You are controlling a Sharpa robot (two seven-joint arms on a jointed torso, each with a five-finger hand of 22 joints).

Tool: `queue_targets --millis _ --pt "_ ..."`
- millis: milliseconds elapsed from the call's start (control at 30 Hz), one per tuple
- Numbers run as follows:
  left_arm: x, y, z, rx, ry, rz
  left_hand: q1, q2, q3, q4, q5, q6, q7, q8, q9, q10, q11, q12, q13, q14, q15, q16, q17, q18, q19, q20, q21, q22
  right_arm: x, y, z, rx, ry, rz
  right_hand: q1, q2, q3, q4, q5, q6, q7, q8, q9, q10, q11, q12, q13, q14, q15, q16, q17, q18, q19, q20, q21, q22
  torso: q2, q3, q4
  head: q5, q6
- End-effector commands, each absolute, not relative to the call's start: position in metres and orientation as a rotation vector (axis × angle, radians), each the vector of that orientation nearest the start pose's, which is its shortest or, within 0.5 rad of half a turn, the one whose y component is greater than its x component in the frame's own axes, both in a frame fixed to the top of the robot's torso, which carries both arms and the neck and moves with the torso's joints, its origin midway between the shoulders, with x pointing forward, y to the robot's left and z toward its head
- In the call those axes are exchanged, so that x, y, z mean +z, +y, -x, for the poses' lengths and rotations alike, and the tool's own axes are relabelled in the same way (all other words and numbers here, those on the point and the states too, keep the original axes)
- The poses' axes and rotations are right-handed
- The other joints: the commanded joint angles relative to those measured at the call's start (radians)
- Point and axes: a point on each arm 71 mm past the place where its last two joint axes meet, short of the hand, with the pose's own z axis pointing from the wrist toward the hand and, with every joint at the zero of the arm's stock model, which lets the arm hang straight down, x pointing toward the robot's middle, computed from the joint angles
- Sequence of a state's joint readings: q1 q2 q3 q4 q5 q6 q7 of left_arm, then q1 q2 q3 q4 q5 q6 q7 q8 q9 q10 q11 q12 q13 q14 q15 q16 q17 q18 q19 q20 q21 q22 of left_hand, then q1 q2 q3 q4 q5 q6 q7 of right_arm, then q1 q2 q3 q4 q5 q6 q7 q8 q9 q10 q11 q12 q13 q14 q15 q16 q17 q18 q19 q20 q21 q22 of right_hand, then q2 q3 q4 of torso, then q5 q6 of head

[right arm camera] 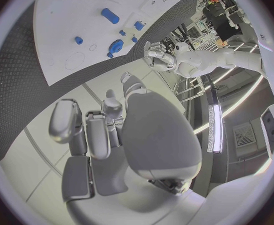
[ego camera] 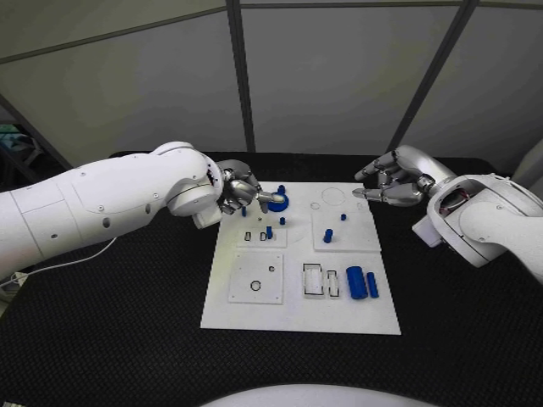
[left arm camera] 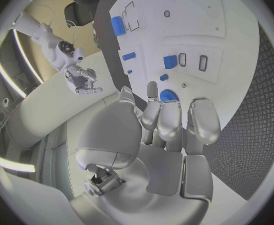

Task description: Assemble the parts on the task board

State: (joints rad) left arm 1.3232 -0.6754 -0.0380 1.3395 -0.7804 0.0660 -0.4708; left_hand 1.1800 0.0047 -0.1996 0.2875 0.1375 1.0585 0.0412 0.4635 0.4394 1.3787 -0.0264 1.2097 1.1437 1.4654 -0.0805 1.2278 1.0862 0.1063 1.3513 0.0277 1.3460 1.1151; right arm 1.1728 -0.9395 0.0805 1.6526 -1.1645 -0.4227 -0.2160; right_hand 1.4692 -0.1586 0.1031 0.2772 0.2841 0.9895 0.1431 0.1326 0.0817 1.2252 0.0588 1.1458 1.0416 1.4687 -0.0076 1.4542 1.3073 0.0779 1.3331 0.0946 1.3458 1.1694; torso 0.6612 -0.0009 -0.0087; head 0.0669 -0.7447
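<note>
The white task board (ego camera: 254,318) lies in the middle of the black table. A round blue part (ego camera: 279,203) sits near its far left corner, and my left hand (ego camera: 240,193) hovers just beside it, fingertips reaching over it. In the left wrist view the round blue part (left arm camera: 168,95) shows beyond the fingers (left arm camera: 169,119), which are curled in and hold nothing. My right hand (ego camera: 393,182) hangs off the board's far right corner, fingers curled in, with nothing in them. Small blue pegs (ego camera: 328,236) stand mid-board. Two blue cylinders (ego camera: 362,282) lie at the right edge.
The board carries outlined slots (ego camera: 312,280) and a square plate with a small hole (ego camera: 257,278) on its near half. A circle (ego camera: 334,196) is marked at the far right. Black table mat (ego camera: 113,339) surrounds the board. Grey panels stand behind the table.
</note>
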Motion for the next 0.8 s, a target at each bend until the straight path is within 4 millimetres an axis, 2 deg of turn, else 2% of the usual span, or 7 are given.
queue_targets --millis 33,100,367,800 --pt "-0.18 0.18 -0.529 -0.476 2.319 0.371 -0.008 0.007 -0.008 0.002 -0.002 -0.022 -0.001 0.034 0.041 0.004 -0.003 0.018 0.016 0.006 -0.005 0.005 0.002 -0.02 0.013 -0.001 0.013 0.025 -0.143 -0.227 -0.478 0.734 1.593 -0.328 -0.01 -0.001 -0.002 0.005 -0.002 0.007 0.0 0.005 -0.002 -0.002 -0.001 -0.004 -0.002 0.048 -0.007 -0.004 0.043 0.011 -0.005 0.001 -0.005 -0.002 0.001 -0.0001 -0.0005 0.002 0.0" --pt "-0.18 0.177 -0.53 -0.458 2.324 0.359 -0.009 0.008 -0.01 0.002 -0.002 -0.029 -0.002 0.044 0.054 0.003 -0.003 0.02 0.018 0.006 -0.006 0.005 0.003 -0.025 0.024 -0.001 0.026 0.049 -0.143 -0.227 -0.479 0.729 1.592 -0.328 -0.011 -0.001 -0.002 0.005 0.0 0.007 0.0 0.005 -0.002 -0.003 -0.002 -0.005 -0.004 0.047 -0.008 -0.005 0.041 0.011 -0.006 0.0 -0.006 -0.004 0.002 -0.0003 0.0002 0.002 0.001" --pt "-0.183 0.167 -0.532 -0.406 2.368 0.307 0.003 0.019 -0.015 0.0 -0.003 -0.078 0.003 0.07 0.104 -0.039 -0.001 -0.034 -0.045 0.007 -0.008 0.004 0.005 -0.034 0.073 -0.006 0.044 0.092 -0.143 -0.228 -0.48 0.714 1.591 -0.325 -0.012 -0.001 -0.001 0.005 0.007 0.007 -0.001 0.006 -0.003 -0.005 -0.003 -0.009 -0.01 0.044 -0.009 -0.014 0.028 0.013 -0.01 -0.001 -0.013 -0.013 0.005 -0.0004 -0.0002 0.002 -0.002" --pt "-0.186 0.159 -0.53 -0.364 2.432 0.252 0.008 0.028 -0.016 0.0 -0.002 -0.086 0.003 0.076 0.116 -0.037 -0.001 -0.028 -0.039 0.008 -0.008 0.004 0.006 -0.036 0.085 -0.007 0.046 0.099 -0.144 -0.226 -0.482 0.707 1.595 -0.317 -0.013 0.0 0.0 0.005 0.012 0.007 -0.002 0.007 -0.004 -0.006 -0.003 -0.012 -0.015 0.042 -0.01 -0.021 0.019 0.014 -0.013 -0.002 -0.018 -0.02 0.007 -0.0006 0.0 0.001 -0.007"
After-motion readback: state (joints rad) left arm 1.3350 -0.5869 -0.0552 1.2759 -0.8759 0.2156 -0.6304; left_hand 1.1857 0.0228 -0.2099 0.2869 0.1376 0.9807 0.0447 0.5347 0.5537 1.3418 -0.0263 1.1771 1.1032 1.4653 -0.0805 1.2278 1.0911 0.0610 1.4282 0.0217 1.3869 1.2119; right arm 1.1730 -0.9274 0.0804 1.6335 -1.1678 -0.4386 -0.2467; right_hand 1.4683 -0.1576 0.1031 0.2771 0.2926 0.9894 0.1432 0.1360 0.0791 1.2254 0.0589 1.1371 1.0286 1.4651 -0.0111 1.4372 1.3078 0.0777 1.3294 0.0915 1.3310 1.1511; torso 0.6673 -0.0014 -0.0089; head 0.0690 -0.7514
